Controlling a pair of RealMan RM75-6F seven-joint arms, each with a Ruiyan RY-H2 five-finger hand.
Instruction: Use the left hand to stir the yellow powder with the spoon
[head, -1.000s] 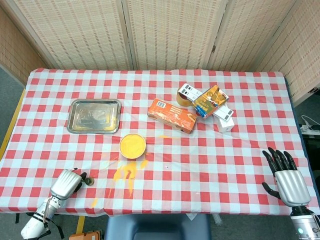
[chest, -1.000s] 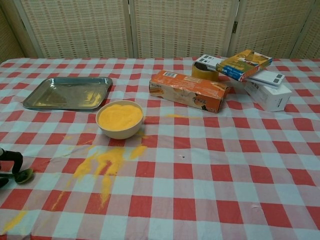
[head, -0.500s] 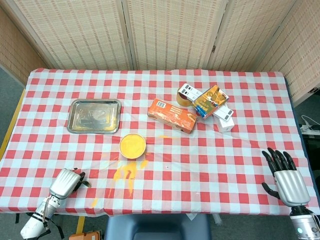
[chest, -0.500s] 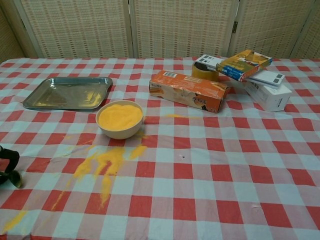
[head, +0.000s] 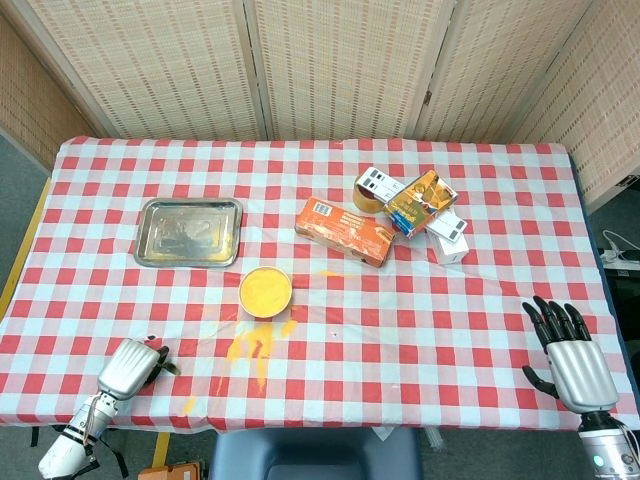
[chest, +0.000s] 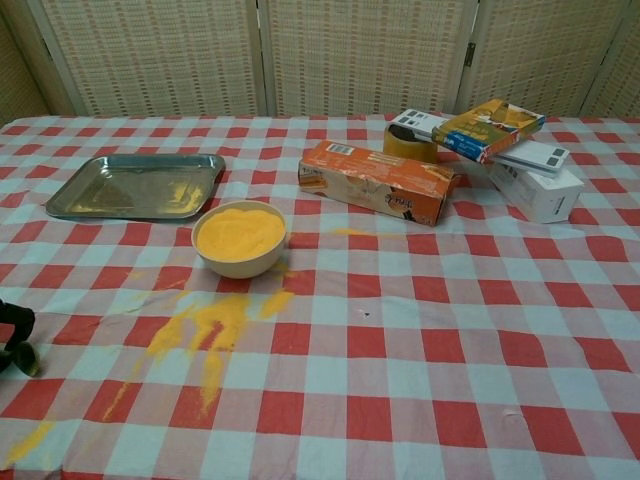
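Silver-cased, the left hand (head: 128, 367) sat at the desk's (head: 480, 300) near-left edge with dark fingers curled around the spoon (chest: 22, 357), whose bowl poked out beside them. Further right lay a steel tray (head: 190, 231), then the cream bowl of yellow powder (head: 265, 291) with spilled powder (head: 255, 345) on the checked cloth before it. An orange carton (head: 343, 232) and stacked boxes (head: 420, 205) followed. At the far right the right hand (head: 572, 362) hovered empty, fingers spread.

The chest view's edge is cutting off the left hand (chest: 12, 335). Its fingers are hiding most of the spoon (head: 168, 366); grip detail is too small to tell.
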